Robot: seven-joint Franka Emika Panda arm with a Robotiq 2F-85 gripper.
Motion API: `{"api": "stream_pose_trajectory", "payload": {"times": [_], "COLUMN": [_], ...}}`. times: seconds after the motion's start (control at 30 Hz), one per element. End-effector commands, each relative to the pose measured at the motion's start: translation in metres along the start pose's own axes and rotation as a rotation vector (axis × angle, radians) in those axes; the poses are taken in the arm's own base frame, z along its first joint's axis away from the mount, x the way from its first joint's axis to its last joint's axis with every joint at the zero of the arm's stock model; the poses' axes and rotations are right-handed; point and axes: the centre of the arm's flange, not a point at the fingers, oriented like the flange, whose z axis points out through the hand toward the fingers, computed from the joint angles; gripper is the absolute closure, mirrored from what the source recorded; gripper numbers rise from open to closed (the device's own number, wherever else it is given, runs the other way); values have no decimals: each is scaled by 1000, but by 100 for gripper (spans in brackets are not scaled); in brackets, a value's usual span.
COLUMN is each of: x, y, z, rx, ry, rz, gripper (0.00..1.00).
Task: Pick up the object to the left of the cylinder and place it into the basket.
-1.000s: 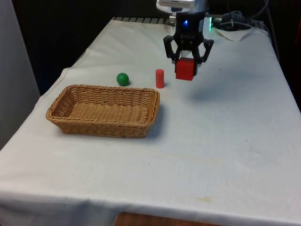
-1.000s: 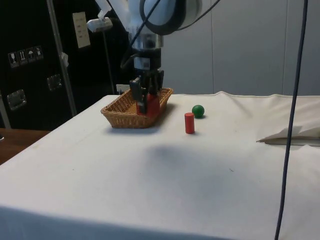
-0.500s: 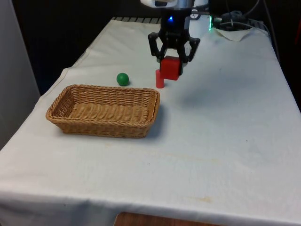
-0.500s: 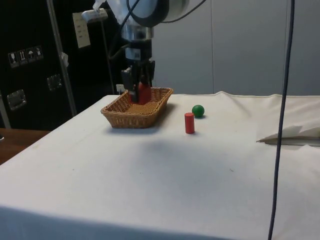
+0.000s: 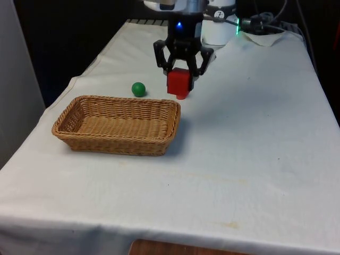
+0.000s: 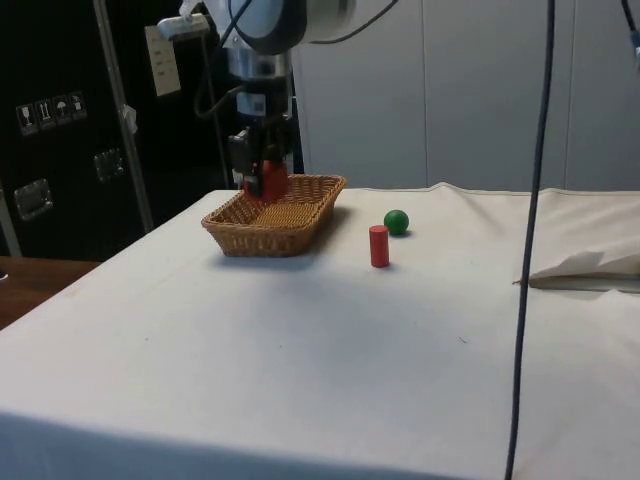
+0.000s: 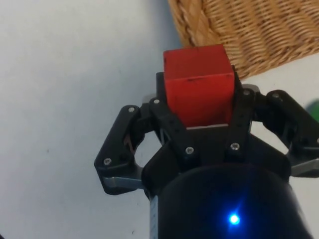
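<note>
My gripper (image 5: 178,74) is shut on a red cube (image 5: 178,82) and holds it in the air above the cloth. The cube hangs just past the far right corner of the wicker basket (image 5: 117,143) in the front view. The wrist view shows the cube (image 7: 199,84) between the fingers (image 7: 164,117), beside the basket's rim (image 7: 239,30). A red cylinder (image 6: 378,246) stands upright on the cloth; in the front view the cube covers most of it. A green ball (image 5: 138,88) lies to the front view's left of the cylinder. In the side view the gripper (image 6: 264,172) and cube (image 6: 270,181) hang higher than the basket (image 6: 275,225).
Crumpled white material (image 5: 265,37) lies at the far right of the table in the front view, and shows in the side view as a fold (image 6: 590,268). A dark cable (image 6: 528,200) hangs down in the side view. The table drops off just left of the basket.
The gripper has carried the red cube to the front view's left, from right of the cylinder to in front of it, nearer the basket. Cylinder, ball and basket stayed put.
</note>
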Motion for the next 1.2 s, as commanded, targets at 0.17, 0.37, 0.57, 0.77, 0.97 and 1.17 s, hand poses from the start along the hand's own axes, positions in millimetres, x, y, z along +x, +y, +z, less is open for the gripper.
{"api": "stream_pose_trajectory", "payload": {"times": [0.17,0.37,0.57,0.77,0.97,1.17], "x": [11,23,29,37,42,47], "y": [11,30,46,62,74,90], "z": [5,15,25,39,49,59], "rx": [-12,-22,-34,-46,-55,-64], "ry": [4,6,7,7,9,11], "rz": [2,-1,-5,-10,-10,-15], "gripper": [100,100,100,100,100,100]}}
